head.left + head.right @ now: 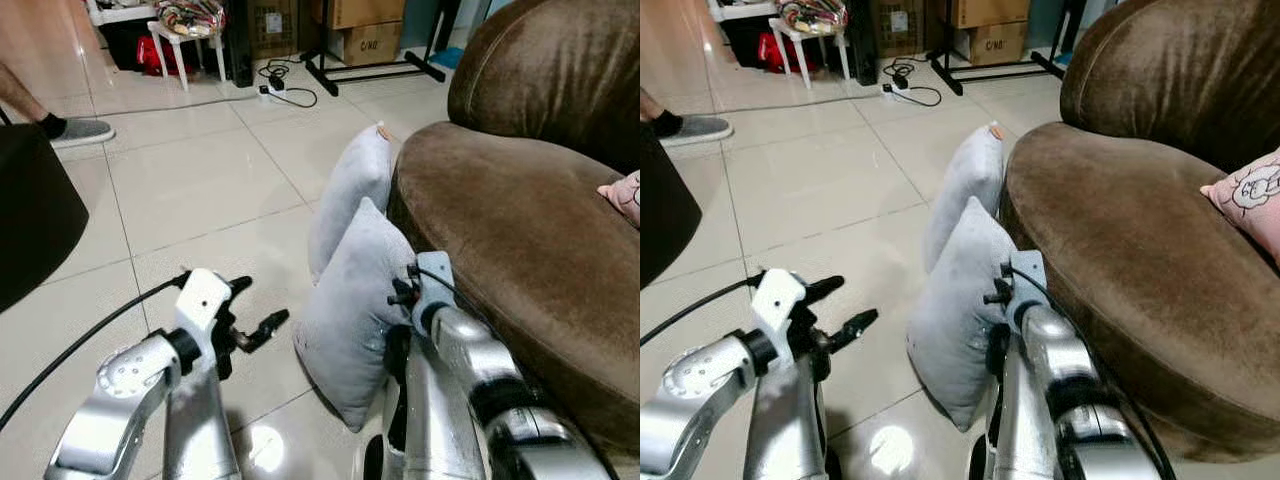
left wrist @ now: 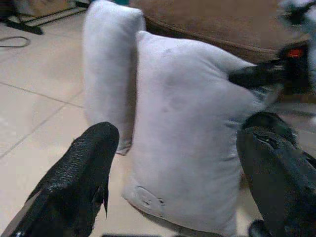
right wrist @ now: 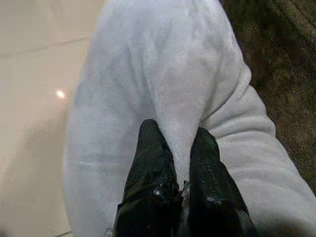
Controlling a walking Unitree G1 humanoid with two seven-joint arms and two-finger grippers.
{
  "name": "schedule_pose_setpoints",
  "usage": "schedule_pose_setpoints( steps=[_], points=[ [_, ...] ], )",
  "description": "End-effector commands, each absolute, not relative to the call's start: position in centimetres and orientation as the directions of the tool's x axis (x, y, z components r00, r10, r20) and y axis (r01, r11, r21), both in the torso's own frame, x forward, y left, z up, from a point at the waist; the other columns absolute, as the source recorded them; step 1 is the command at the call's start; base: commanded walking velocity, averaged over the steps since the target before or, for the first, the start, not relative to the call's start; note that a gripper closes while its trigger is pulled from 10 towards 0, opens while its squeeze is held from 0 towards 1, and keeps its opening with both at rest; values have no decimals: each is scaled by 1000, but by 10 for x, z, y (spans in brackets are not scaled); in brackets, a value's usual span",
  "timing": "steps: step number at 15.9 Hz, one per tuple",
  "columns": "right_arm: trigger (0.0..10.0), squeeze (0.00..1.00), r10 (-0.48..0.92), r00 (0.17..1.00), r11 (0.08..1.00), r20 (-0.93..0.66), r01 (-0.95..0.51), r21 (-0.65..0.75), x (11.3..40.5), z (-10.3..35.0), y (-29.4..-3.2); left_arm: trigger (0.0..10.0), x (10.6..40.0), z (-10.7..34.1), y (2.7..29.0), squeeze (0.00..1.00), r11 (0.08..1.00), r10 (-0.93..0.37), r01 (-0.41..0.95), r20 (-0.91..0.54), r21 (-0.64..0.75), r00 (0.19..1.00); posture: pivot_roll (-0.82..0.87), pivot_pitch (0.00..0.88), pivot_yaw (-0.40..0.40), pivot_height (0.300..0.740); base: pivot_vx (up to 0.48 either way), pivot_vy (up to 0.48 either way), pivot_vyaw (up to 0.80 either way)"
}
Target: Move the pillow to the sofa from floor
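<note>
Both arms forward and low, right pinching, left spread.
The right gripper [image 3: 175, 148] has its two black fingers [image 3: 148, 153] closed tight on a fold of grey fabric; the left gripper [image 2: 173, 163] hangs beside it, fingers wide apart, touching nothing.

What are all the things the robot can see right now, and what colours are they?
Grey pillows: 2, pale grey, standing on the floor against the sofa front; nearer pillow, farther pillow behind it.
Sofa: 1, brown, on the robot's right.
Pink cushion: 1, pink with a drawing, on the sofa seat.
Floor: cream tiles.
Stool: 1, white, far back, with a patterned thing on top.
Cardboard boxes: at least 2, brown, far back.
Power strip: 1, white, with black cables, far floor.
Person's foot: 1, grey shoe, far left.
Left end effector: black fingers open, short of the nearer pillow.
Right end effector: black fingers pinching a fold of the nearer pillow.
</note>
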State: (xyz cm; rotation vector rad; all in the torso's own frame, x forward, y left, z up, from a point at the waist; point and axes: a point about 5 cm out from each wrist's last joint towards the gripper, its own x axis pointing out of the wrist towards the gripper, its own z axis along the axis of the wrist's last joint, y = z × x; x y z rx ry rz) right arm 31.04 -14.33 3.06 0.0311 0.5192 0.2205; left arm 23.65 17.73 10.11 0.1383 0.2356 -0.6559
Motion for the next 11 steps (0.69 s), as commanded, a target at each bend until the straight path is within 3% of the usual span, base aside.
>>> schedule_pose_setpoints(
  steps=[1, 4, 6, 7, 8, 11],
  points=[
    [0, 0, 280, 845, 960, -456, -252, 122, 305, 38, -136, 10000, 237, 110, 185, 0, 808, -550, 581, -231, 96, 803, -18, 0, -35, 380, 0, 0, 0],
    [0, 0, 342, 865, 939, -367, -298, 172, 284, 65, -133, 10000, 237, 116, 194, 0, 847, -491, 517, -189, 123, 850, -23, 0, -32, 380, 0, 0, 0],
    [0, 0, 309, 929, 938, -204, -263, 224, 282, 99, -137, 10000, 241, 124, 193, 0, 867, -458, 478, -153, 142, 876, -14, 0, -18, 380, 0, 0, 0],
    [10000, 0, 260, 958, 896, -116, -195, 398, 284, 120, -139, 10000, 244, 130, 196, 0, 880, -429, 448, -137, 160, 893, -35, 0, 1, 380, 0, 0, 0],
    [10000, 0, 250, 968, 869, -17, -216, 446, 283, 143, -141, 10000, 249, 137, 197, 0, 894, -403, 416, -105, 170, 909, -28, 0, -3, 380, 0, 0, 0],
    [10000, 0, 125, 988, 900, 93, -152, 409, 285, 183, -155, 10000, 255, 148, 187, 0, 890, -407, 411, -65, 196, 911, -23, 0, 4, 400, 0, 0, 0]
  ],
)
